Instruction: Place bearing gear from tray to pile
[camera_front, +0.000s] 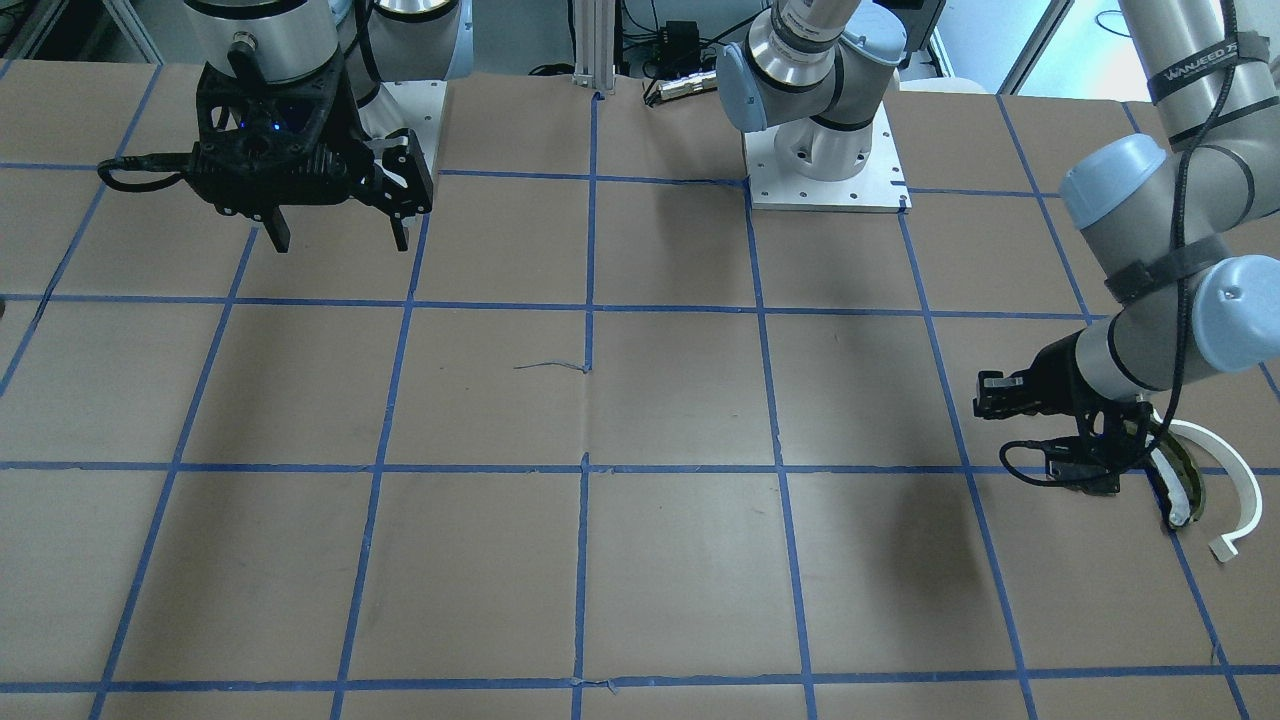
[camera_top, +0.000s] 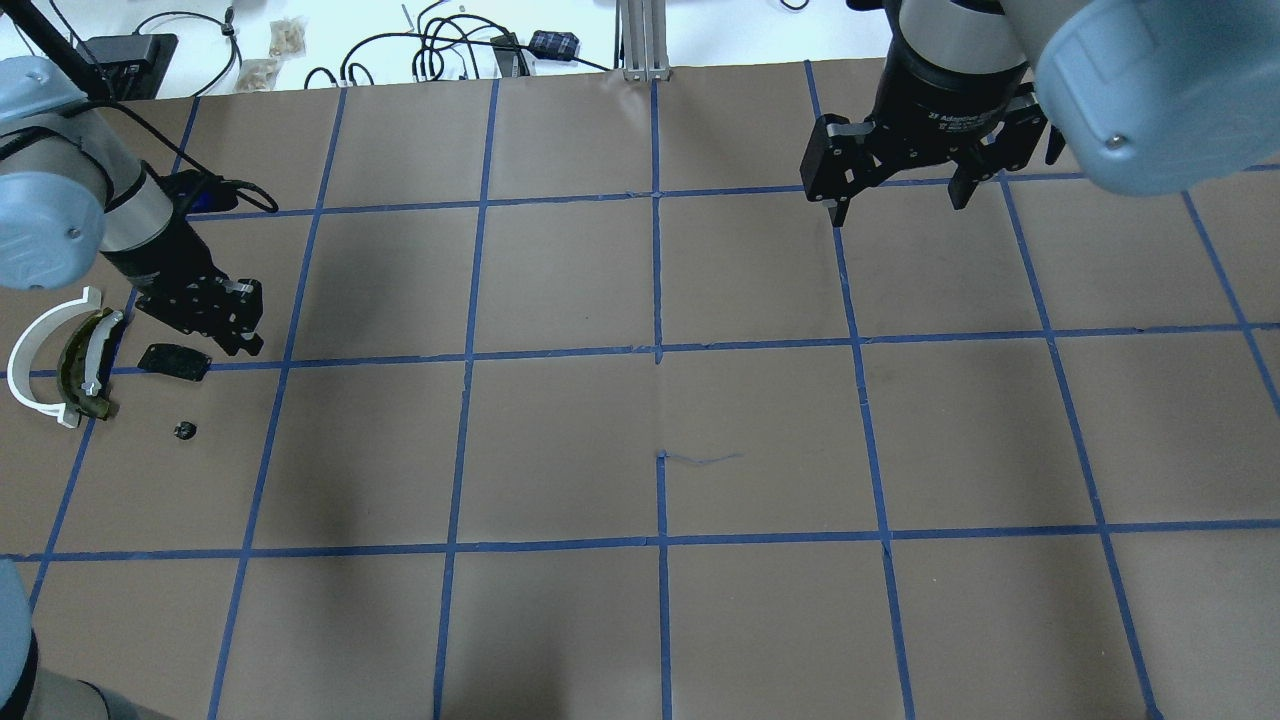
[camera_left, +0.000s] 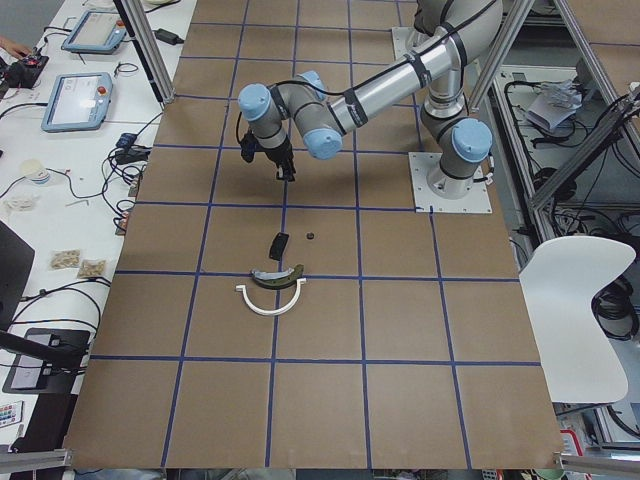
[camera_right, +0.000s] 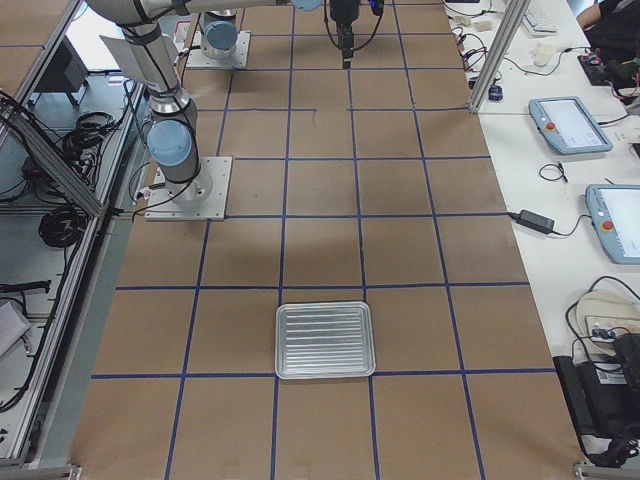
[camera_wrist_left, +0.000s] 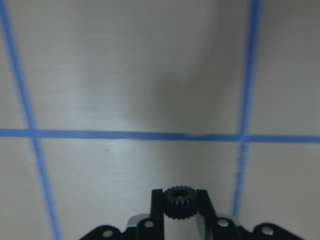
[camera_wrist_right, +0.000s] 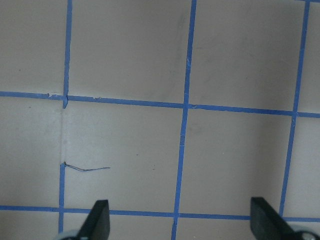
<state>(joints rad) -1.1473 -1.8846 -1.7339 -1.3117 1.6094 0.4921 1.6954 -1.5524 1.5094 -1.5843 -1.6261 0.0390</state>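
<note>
The bearing gear (camera_wrist_left: 179, 201) is pinched between the fingers of the left claw (camera_top: 238, 338), which is held above the tabletop (camera_top: 560, 440) just beside the pile (camera_top: 85, 385): a white half-ring arc (camera_top: 22, 362), an olive-and-black curved piece (camera_top: 88, 345) and a flat black plate (camera_top: 173, 360). The right claw (camera_top: 898, 207) is spread wide. The tray (camera_right: 324, 340) is seen well apart.

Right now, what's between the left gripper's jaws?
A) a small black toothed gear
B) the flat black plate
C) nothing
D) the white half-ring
A: the left wrist view shows a small black toothed gear clamped between the jaws of the left gripper; the white half-ring and the black plate lie loose beside it.
</note>
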